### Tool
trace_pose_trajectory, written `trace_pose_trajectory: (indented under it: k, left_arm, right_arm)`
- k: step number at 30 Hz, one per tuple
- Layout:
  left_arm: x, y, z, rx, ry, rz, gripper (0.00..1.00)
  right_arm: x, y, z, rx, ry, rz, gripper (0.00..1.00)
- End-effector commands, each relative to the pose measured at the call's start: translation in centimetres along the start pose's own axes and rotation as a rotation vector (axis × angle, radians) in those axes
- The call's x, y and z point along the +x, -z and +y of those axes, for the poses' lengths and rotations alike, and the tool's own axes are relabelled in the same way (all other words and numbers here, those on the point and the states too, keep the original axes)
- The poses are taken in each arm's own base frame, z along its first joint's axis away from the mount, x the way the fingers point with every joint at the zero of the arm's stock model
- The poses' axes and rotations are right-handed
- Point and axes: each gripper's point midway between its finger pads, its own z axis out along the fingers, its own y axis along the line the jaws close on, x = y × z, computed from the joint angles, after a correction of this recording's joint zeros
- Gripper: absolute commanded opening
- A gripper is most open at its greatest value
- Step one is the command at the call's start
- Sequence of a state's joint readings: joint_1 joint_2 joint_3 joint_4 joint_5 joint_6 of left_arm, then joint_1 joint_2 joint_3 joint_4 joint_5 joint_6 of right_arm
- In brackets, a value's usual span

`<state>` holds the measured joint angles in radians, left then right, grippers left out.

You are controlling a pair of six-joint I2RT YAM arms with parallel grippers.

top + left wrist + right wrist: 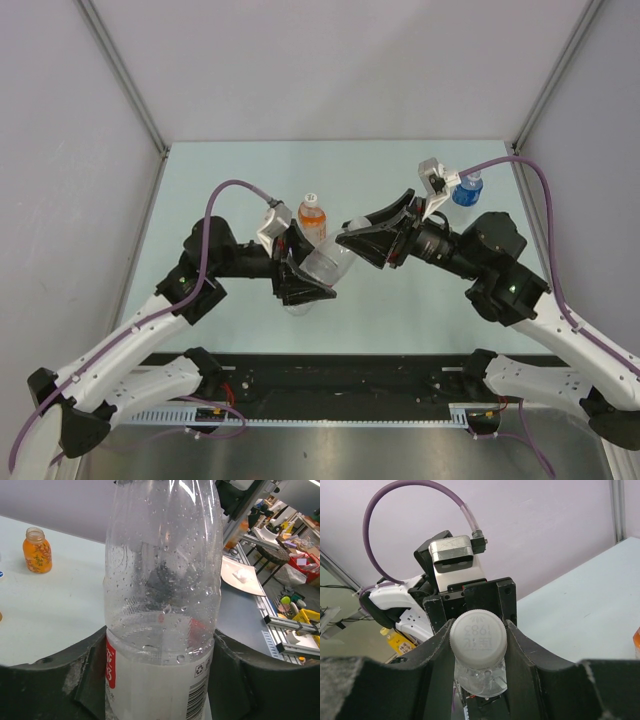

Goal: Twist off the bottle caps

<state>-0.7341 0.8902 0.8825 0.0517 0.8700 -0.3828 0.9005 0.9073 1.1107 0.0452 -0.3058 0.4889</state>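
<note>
Left fingers (50,682) are clamped on the lower body of the clear bottle (162,580). It's tilted, neck toward my right arm. Can't tell if its base touches the table (400,300). Right fingers (530,672) are closed on its white cap (478,637), which sits on the neck. Just behind, an orange-drink bottle (313,222) stands upright. A blue-labelled bottle (467,190) stands at far right.
</note>
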Motion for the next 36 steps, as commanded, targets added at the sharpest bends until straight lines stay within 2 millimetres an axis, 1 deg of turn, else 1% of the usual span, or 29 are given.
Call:
trace_pose_trajectory:
  k: [1,2,3,9,10,11,12,14,15,17,18,19,20,21,23,25,26,28,29,30,31,32,33,34,35,36]
  left_arm:
    - [-1.3,-0.3,-0.2,0.004,-0.088,-0.044,0.58]
    - [-1.3,-0.2,-0.2,0.001,-0.090,-0.044,0.49]
    - [-1.3,-0.2,-0.1,-0.004,-0.095,-0.045,0.45]
    - [-1.2,0.1,0.3,-0.037,-0.118,-0.054,0.33]
    - [-1.3,0.1,0.6,-0.054,-0.120,-0.058,0.30]
    - [-1.2,0.2,0.7,-0.064,-0.120,-0.058,0.24]
    - [-1.3,0.3,0.8,-0.075,-0.133,-0.063,0.21]
    - [-1.1,0.5,1.3,-0.107,-0.132,-0.061,0.13]
    - [-1.1,0.5,1.4,-0.115,-0.140,-0.060,0.11]
    - [-0.9,0.7,2.1,-0.155,-0.138,-0.057,0.03]
    - [-1.0,0.8,2.3,-0.169,-0.148,-0.059,0.00]
    - [-1.1,0.9,2.7,-0.191,-0.150,-0.061,0.00]
    - [-1.2,1.0,3.2,-0.222,-0.154,-0.068,0.00]
    - [-0.9,1.2,3.6,-0.246,-0.150,-0.056,0.00]
    - [-1.0,1.6,4.4,-0.300,-0.154,-0.067,0.00]
    - [-1.3,1.9,4.8,-0.333,-0.163,-0.085,0.00]
    - [-1.1,2.1,5.3,-0.361,-0.159,-0.087,0.00]
    - [-1.3,2.5,6.3,-0.432,-0.166,-0.108,0.00]
    - [-1.2,2.8,6.6,-0.457,-0.166,-0.114,0.00]
    - [-1.3,3.0,7.1,-0.506,-0.177,-0.121,0.00]
    - [-1.3,3.3,7.4,-0.532,-0.185,-0.126,0.00]
    - [-1.2,3.5,7.6,-0.557,-0.190,-0.128,0.00]
    - [-1.1,3.4,7.5,-0.571,-0.210,-0.124,0.00]
    - [-1.3,3.8,8.2,-0.633,-0.218,-0.133,0.00]
    - [-1.3,4.0,8.5,-0.661,-0.229,-0.132,0.00]
    - [-1.0,3.7,8.3,-0.665,-0.249,-0.119,0.00]
  right_arm:
    - [-1.7,-0.4,1.3,-0.048,-0.017,-0.062,0.00]
    - [-1.6,-0.4,1.3,-0.050,-0.021,-0.058,0.00]
    - [-1.6,-0.4,1.3,-0.048,-0.021,-0.058,0.00]
    - [-1.3,-0.3,1.0,-0.025,-0.024,-0.050,0.00]
    - [-1.2,-0.2,0.6,-0.005,-0.028,-0.048,0.07]
    - [-1.3,-0.1,0.5,0.007,-0.027,-0.052,0.32]
    - [-1.7,0.1,0.3,0.026,-0.023,-0.070,0.46]
    - [-2.0,0.4,-0.2,0.058,-0.024,-0.082,0.69]
    - [-2.3,0.5,-0.5,0.080,-0.023,-0.096,0.74]
    - [-3.2,1.1,-0.6,0.108,-0.017,-0.134,0.84]
    - [-3.6,1.3,-0.7,0.116,-0.015,-0.147,0.87]
    - [-4.1,1.7,-0.5,0.120,-0.011,-0.167,0.90]
    - [-4.9,2.0,-0.7,0.145,-0.008,-0.193,0.95]
    - [-4.9,2.1,-1.0,0.166,-0.008,-0.192,0.96]
    - [-5.9,2.5,-1.4,0.207,0.000,-0.226,0.96]
    - [-5.8,2.9,-2.1,0.259,-0.007,-0.221,0.96]
    - [-6.3,3.3,-2.5,0.288,-0.014,-0.245,0.96]
    - [-6.4,3.5,-2.7,0.314,-0.026,-0.256,0.96]
    - [-6.5,3.4,-3.0,0.335,-0.035,-0.260,0.95]
    - [-6.0,3.4,-3.5,0.361,-0.051,-0.241,0.95]
    - [-6.4,3.2,-3.1,0.361,-0.059,-0.242,0.94]
    - [-6.6,3.3,-3.4,0.395,-0.063,-0.250,0.93]
    - [-5.8,2.9,-4.1,0.431,-0.064,-0.221,0.92]
    - [-6.1,2.8,-3.9,0.443,-0.063,-0.229,0.92]
    - [-6.0,2.7,-3.9,0.465,-0.064,-0.231,0.91]
    - [-5.6,2.4,-4.2,0.482,-0.064,-0.219,0.91]
